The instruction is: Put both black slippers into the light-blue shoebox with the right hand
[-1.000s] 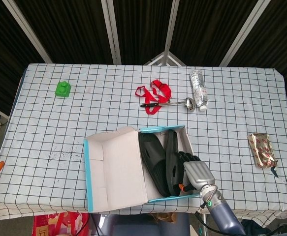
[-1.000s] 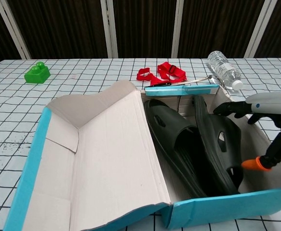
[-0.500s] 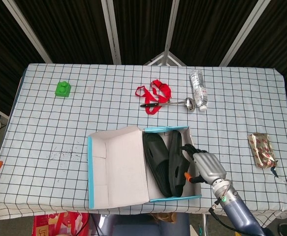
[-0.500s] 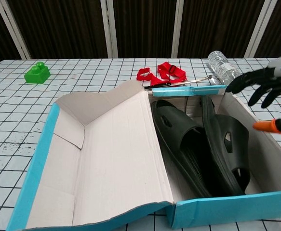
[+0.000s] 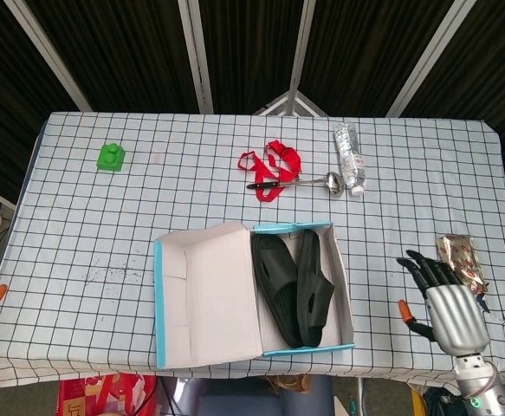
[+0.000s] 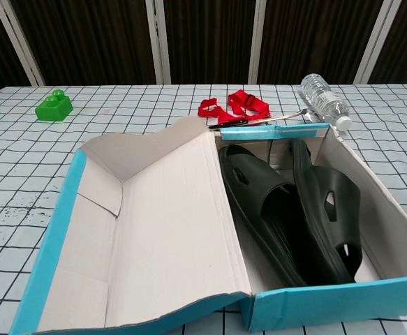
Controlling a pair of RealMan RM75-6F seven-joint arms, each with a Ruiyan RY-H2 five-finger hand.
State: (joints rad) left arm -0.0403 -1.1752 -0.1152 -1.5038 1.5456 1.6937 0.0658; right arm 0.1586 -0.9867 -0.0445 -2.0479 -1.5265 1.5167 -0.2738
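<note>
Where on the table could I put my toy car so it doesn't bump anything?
Lots of bare cloth lies between the green block and the shoebox. There is another bare patch between the shoebox and the snack packet, though the right hand hovers near there. It is crowded by the red strap, ladle and bottle.

Lab/test booth: dark curtain walls [image 5: 235, 52], metal frame poles [image 5: 196, 56], checkered table [image 5: 105, 225].

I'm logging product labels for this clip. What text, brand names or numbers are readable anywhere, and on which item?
None can be read.
Water bottle: label too small and blurred.
Snack packet: red markings, no legible letters.
Light-blue shoebox, black slippers: no print visible.
</note>
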